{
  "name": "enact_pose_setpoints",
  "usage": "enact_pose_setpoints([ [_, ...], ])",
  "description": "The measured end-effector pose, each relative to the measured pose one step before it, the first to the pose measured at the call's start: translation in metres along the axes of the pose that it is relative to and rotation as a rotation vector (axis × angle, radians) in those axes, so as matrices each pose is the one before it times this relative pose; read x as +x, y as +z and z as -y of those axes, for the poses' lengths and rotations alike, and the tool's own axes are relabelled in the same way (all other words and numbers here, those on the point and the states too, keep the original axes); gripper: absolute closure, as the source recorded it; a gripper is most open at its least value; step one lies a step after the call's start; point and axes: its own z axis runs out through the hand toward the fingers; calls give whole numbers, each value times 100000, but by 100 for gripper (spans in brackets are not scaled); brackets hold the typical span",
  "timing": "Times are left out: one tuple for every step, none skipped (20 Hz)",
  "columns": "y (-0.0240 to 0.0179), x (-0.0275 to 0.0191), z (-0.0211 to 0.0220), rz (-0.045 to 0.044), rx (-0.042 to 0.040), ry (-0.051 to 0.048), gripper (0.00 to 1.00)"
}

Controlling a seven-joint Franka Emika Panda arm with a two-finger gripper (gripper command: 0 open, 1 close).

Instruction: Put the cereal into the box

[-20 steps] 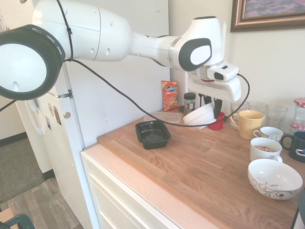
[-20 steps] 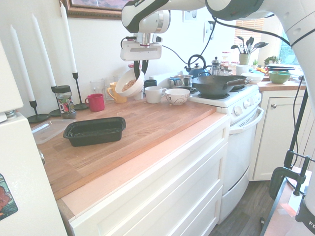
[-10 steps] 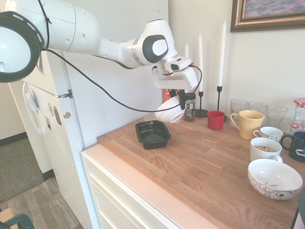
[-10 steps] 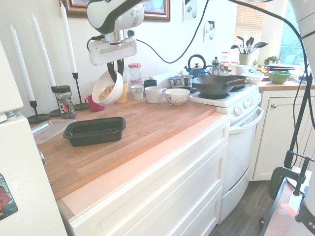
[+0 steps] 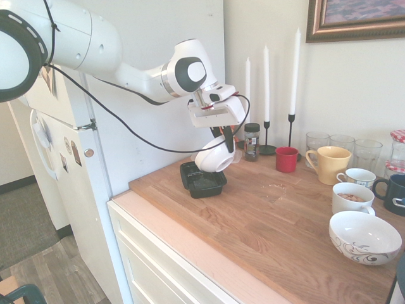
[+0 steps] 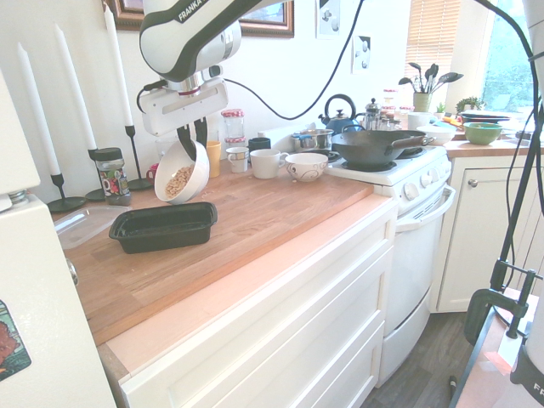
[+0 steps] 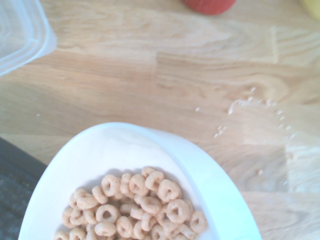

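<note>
My gripper is shut on the rim of a white bowl, which hangs tilted. The cereal, tan ring-shaped pieces, lies heaped in the low side of the bowl. The box, a shallow black tray, sits on the wooden counter. In the first exterior view the bowl hangs just over the box's far right corner. In the second exterior view the bowl is above and behind the box. A dark sliver of the box shows in the wrist view.
A clear plastic lid lies beside the box. A spice jar, candlesticks and a red cup stand along the wall. Mugs, glasses and bowls crowd the counter's right. Crumbs lie mid-counter. A stove with a wok stands beyond.
The arm has carried the bowl of cereal from beside the mugs, across the counter, to just over the black box. It has also tilted the bowl further.
</note>
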Motion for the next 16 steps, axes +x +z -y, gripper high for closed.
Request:
enact_pose_setpoints([
  [-130, -426, 238, -2116, -739, -782, 100],
  [-113, -505, 208, -1941, -811, -882, 100],
  [-170, -446, 187, -1439, -733, -613, 100],
  [-194, -462, 152, -1030, -512, -728, 100],
  [-115, -451, 157, -1099, -515, -754, 100],
  [-143, -414, 161, -1253, -251, -618, 100],
  [-66, -407, 89, -1181, -270, -745, 100],
  [83, -396, 125, -1670, -462, -657, 100],
  [160, -457, 79, -1463, -546, -627, 100],
  [192, -364, 88, -1410, -697, -454, 100],
  [189, -324, 68, -1342, -475, -264, 100],
  [224, -357, 51, -933, -516, -335, 100],
  [134, -320, 86, -682, -339, -383, 100],
  [46, -292, 143, -643, 146, -558, 100],
  [34, -294, 180, -1091, 356, -437, 100],
  [61, -340, 163, -970, 82, -565, 100],
])
